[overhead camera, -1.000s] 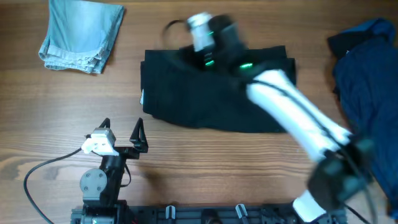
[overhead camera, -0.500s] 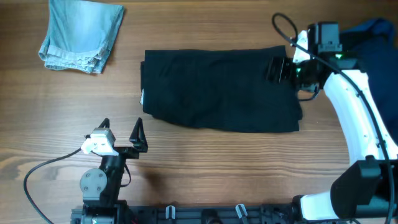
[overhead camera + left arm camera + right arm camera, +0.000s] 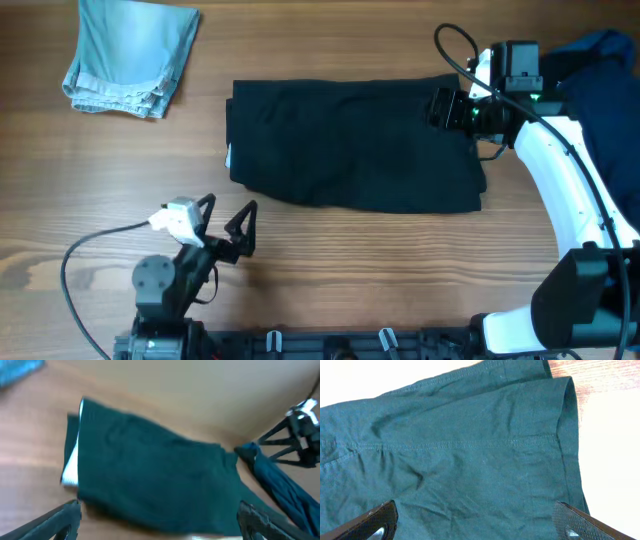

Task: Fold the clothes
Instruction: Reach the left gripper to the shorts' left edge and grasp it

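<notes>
The black garment lies folded into a flat rectangle in the middle of the table. My right gripper hovers open over its right end; in the right wrist view the cloth fills the frame between the spread fingers. My left gripper is open and empty just in front of the garment's left front corner, and the left wrist view shows the garment ahead of it. The pale blue denim garment lies folded at the far left. The dark blue garment lies crumpled at the right edge.
A white label shows at the black garment's left edge. The left arm's cable loops over the wood near the front. The arm bases and a rail line the front edge. The right arm spans the table beside the dark blue garment.
My right arm swung from over the black garment's top middle to its right end and stayed there. My left gripper has turned and shifted right, toward the garment.
</notes>
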